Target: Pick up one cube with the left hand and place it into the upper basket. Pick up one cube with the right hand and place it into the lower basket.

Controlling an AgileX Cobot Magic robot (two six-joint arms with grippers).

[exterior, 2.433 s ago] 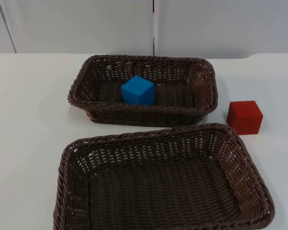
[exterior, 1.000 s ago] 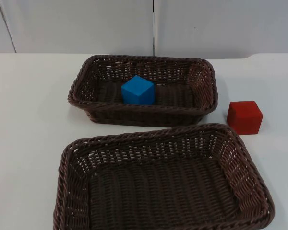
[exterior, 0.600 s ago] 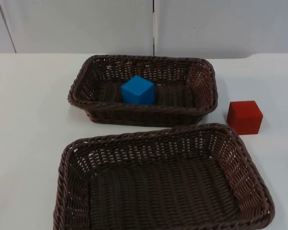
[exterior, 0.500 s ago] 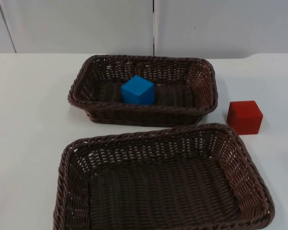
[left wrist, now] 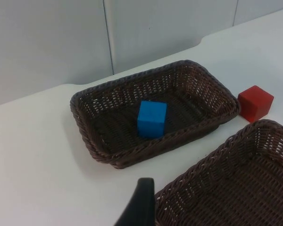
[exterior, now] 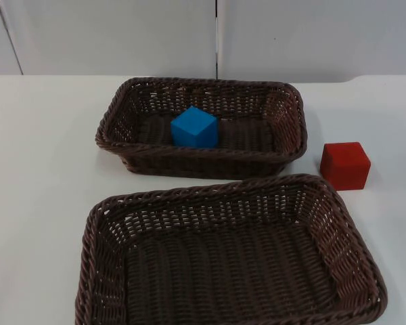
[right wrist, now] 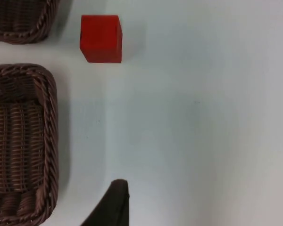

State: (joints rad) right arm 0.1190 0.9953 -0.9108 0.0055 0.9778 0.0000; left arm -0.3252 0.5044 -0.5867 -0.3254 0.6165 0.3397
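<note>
A blue cube (exterior: 194, 127) (left wrist: 151, 118) lies inside the upper brown wicker basket (exterior: 284, 112) (left wrist: 85, 117). A red cube (exterior: 344, 165) (left wrist: 255, 103) (right wrist: 101, 38) stands on the white table, right of the upper basket and just past the far right corner of the lower basket (exterior: 95, 230) (left wrist: 217, 155) (right wrist: 51, 117), which holds nothing. My left gripper (left wrist: 140, 207) hangs high over the table, well back from the upper basket and by the lower basket's rim. My right gripper (right wrist: 114, 205) hovers over bare table to the right of the lower basket, well short of the red cube.
The grey partition wall (exterior: 122, 34) closes the table's far side behind the upper basket. White table surface (exterior: 40, 149) lies left of both baskets, and more (right wrist: 203, 117) lies right of the red cube.
</note>
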